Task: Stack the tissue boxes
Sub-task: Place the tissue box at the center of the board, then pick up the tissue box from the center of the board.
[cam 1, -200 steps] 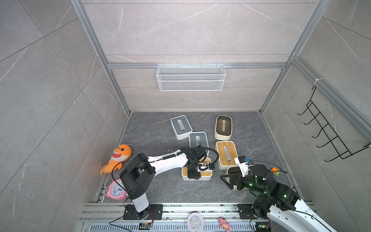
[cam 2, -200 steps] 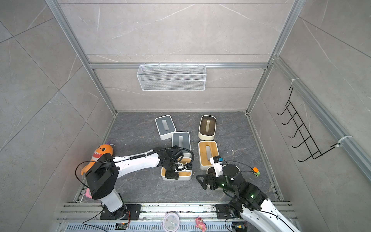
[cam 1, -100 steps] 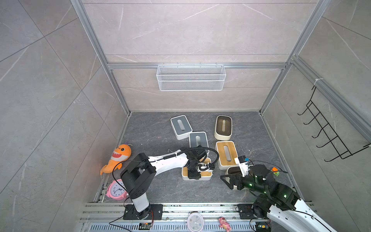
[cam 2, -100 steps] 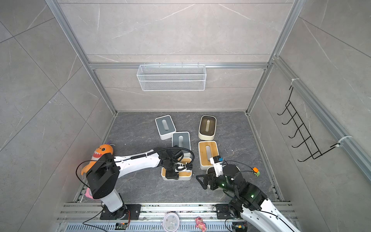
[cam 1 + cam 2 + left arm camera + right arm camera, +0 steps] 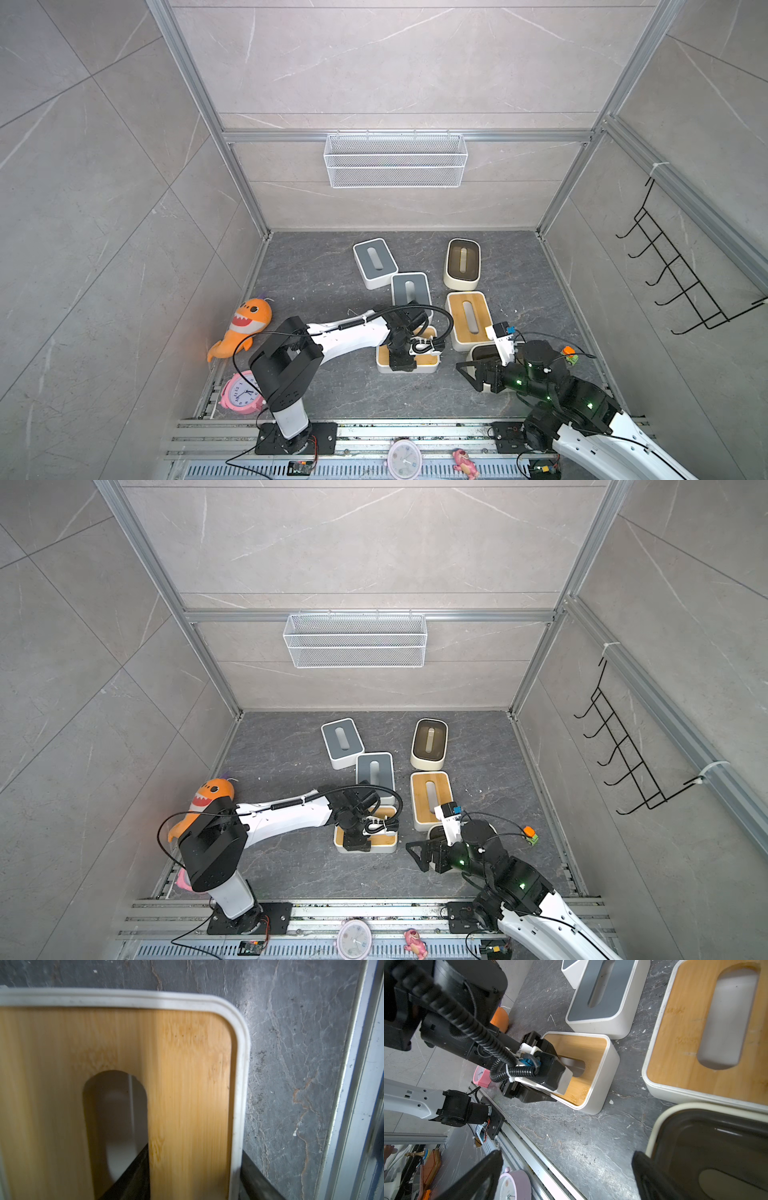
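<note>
Floor (image 5: 316, 270) dark grey stone, pale and rusty veins. Walls (image 5: 104, 166) light grey tile with thin white veining; frame rails (image 5: 195, 79) silver. Wire basket (image 5: 395, 166) white mesh, hook rack (image 5: 685, 274) black. Far grey-lidded box (image 5: 375, 262) and near grey-lidded box (image 5: 410, 293): white bodies, slate-grey lids. Far cream box (image 5: 462, 264) and near cream box (image 5: 716, 1147): cream bodies, dark brown lids. Right bamboo-lidded box (image 5: 469, 320) and front bamboo-lidded box (image 5: 187, 1084): white bodies, honey-yellow lids with straight streaky grain. Plush shark (image 5: 245, 328) orange, white teeth. Alarm clock (image 5: 239, 395) pink, white face; rail clock (image 5: 404, 457) pale lilac, white face; small toy (image 5: 464, 460) pink. Left arm (image 5: 353, 340) and right arm (image 5: 602, 436) white shells, black joints; right arm shows green lights.
</note>
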`<action>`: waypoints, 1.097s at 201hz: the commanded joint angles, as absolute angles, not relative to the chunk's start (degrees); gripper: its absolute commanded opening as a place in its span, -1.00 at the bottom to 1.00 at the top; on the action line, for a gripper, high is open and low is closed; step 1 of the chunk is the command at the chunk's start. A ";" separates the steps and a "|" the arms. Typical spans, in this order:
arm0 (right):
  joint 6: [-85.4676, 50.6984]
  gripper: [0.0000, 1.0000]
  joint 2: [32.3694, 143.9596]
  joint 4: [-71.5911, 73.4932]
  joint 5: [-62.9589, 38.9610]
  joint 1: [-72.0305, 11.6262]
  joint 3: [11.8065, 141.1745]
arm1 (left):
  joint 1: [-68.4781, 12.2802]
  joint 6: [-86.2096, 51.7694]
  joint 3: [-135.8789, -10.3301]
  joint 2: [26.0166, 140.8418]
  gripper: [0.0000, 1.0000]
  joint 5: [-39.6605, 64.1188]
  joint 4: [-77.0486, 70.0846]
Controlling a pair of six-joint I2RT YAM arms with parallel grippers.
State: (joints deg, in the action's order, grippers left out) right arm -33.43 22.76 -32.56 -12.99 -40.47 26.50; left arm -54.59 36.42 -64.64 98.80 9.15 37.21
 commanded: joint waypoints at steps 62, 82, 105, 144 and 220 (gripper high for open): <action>-31.02 0.99 28.59 -30.33 -10.80 -40.08 28.05 | -54.33 33.72 -67.30 88.80 0.16 12.50 38.91; -30.70 0.99 30.08 -29.55 -9.19 -39.82 29.31 | -54.40 33.55 -66.94 85.13 0.16 12.35 39.41; -29.27 0.99 34.01 -28.97 -6.59 -39.34 31.38 | -54.39 33.31 -65.45 79.40 0.21 10.90 39.02; -27.18 0.99 48.32 -28.10 -2.91 -37.64 36.30 | -54.23 33.48 -61.04 68.84 1.00 7.32 38.00; -24.18 0.84 75.13 -36.40 13.97 -37.09 54.27 | -45.38 8.67 -67.65 62.63 1.00 0.08 42.87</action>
State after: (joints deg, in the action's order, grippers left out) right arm -26.57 70.22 -32.82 7.53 -37.26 49.41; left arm -50.00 21.08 -62.04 61.78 1.02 40.03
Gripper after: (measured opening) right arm 0.934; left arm 0.999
